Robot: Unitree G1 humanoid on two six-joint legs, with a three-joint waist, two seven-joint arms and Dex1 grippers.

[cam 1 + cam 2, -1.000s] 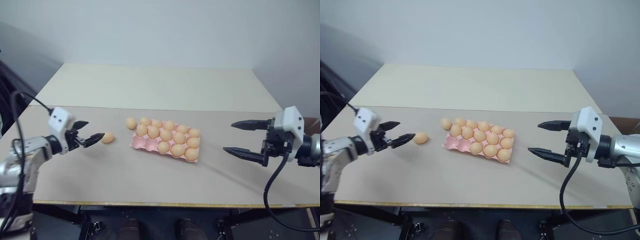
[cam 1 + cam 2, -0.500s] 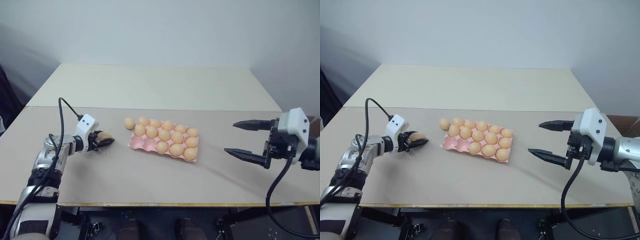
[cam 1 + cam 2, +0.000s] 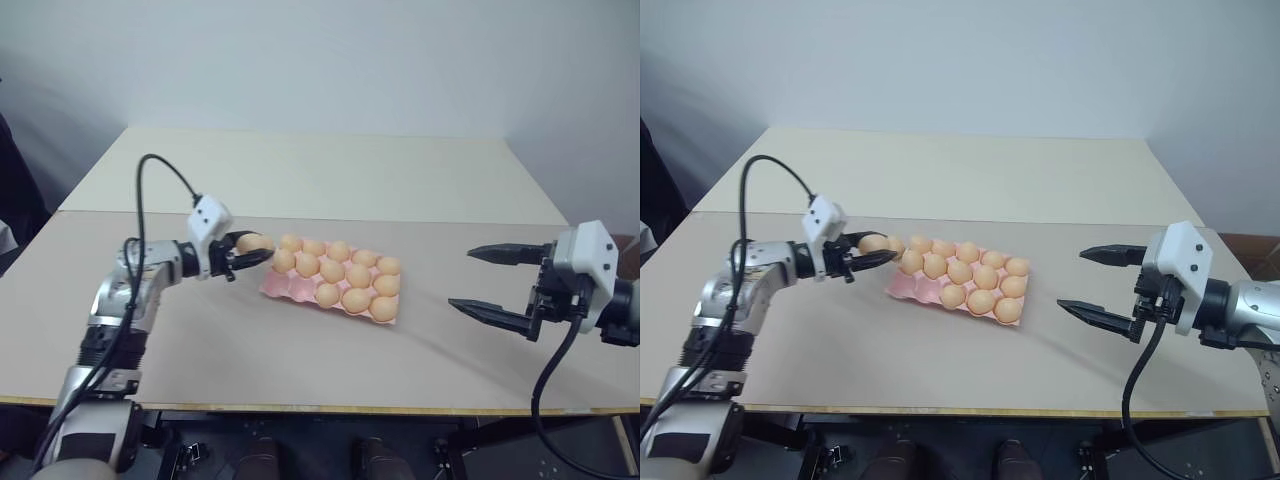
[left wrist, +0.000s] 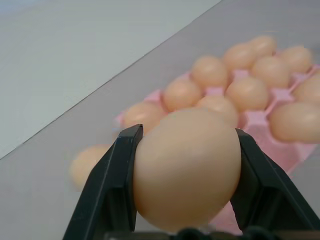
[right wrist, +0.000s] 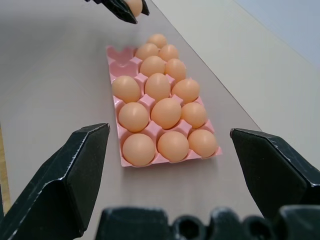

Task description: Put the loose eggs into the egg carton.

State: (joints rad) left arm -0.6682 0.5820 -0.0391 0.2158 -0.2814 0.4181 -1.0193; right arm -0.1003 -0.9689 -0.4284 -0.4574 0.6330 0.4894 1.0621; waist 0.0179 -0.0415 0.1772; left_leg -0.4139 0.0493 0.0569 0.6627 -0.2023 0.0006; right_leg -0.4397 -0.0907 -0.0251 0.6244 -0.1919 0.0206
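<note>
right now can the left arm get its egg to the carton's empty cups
probably yes: the left gripper, shut on an egg, hangs beside the egg carton's end where two empty cups sit, nothing between

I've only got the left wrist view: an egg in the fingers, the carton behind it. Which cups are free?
Observer: Two, both in the front row of the egg carton, at the end nearest the left gripper.
Operator: Am I over them?
Observer: Not yet. The held egg hangs by the carton's far left corner, above the table.
Operator: Is the right arm in the way?
Observer: No. The right gripper is open and empty, well off to the carton's right.
</note>
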